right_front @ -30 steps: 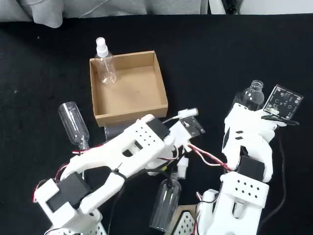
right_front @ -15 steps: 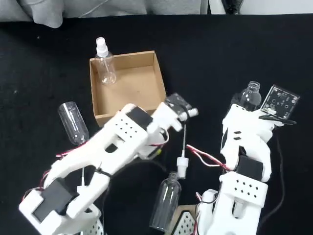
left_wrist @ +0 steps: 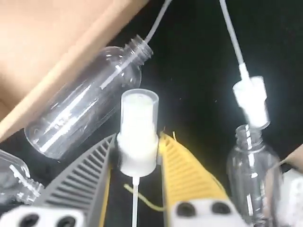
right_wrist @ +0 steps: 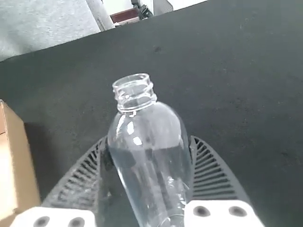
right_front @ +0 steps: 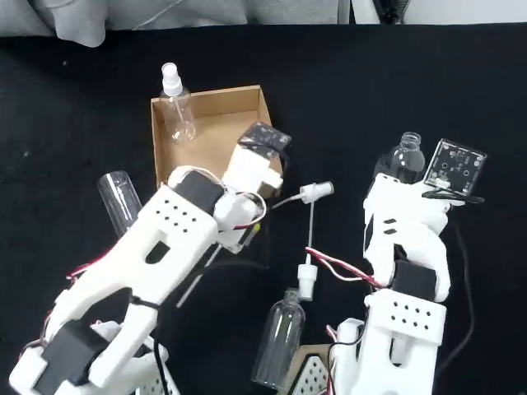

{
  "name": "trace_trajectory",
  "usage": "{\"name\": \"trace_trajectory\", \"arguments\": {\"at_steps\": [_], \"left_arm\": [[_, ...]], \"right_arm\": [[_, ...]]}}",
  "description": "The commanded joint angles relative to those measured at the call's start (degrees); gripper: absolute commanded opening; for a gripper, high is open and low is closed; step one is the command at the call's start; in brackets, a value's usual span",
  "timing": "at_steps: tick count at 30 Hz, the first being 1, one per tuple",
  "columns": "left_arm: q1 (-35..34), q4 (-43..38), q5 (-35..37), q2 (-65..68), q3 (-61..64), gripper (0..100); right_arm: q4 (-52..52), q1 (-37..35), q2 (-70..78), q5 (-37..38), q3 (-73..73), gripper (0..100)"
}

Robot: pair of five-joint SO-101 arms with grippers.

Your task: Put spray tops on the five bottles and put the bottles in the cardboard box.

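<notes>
Spray top (left_wrist: 137, 127) clamped in left gripper (left_wrist: 138, 142) beside the cardboard box (left_wrist: 57, 38) wall.

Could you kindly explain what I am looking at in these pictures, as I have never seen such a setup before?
These are two small white robot arms, side by side at a black table. The high view looks down from a fixed camera. The other two views come from a camera on each arm's wrist, looking past its hand. The left hand grips a spray top. The right hand holds an open bottle. On the table is a cardboard box, with one capped bottle at its corner. Another uncapped bottle lies beside the box, and a loose spray top lies between the arms.
</notes>
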Motion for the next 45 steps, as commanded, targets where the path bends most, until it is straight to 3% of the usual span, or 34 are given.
{"name": "trace_trajectory", "arguments": {"at_steps": [1,8,17,31,37,45], "left_arm": [[-1.36,-0.70,7.30,-4.92,-0.48,3],[-5.49,-0.79,14.15,-7.74,-1.10,3],[-5.93,-0.79,20.92,-12.84,-0.48,3],[-5.93,-3.25,21.63,-13.71,0.92,3],[-5.93,-3.96,21.71,-14.07,1.36,3],[-6.02,-4.40,21.71,-23.12,4.18,3]], "right_arm": [[-1.23,-4.48,-1.54,0.62,-0.48,9.9],[-1.23,-7.74,-1.63,0.44,-0.04,10.3],[-1.23,-9.76,-1.63,0.70,0.04,10.0],[2.02,-9.85,-8.04,1.05,1.36,10.0],[2.37,-14.68,-16.31,2.81,5.76,10.0],[2.37,-16.26,-22.55,4.66,8.84,10.0]]}}
